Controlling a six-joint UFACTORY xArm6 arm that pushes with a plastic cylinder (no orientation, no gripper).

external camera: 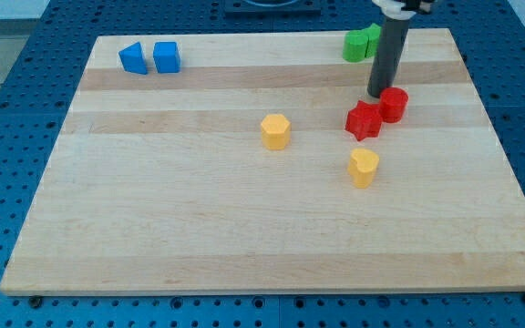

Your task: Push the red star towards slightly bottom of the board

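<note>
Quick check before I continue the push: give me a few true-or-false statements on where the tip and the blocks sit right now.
1. My tip is just above the red blocks, toward the view's top. True.
2. The red star touches the red cylinder. True.
3. The two blue blocks lie at the view's bottom right. False: they sit at the top left.
4. The yellow heart-shaped block lies below the red star. True.
5. The green blocks lie left of the yellow hexagonal block. False: they are at the top, to its right.

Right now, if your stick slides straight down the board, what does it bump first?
My tip sits just above the two red blocks. Going straight down, it probably meets the red cylinder first, though the red star is so close it might touch too.
</note>
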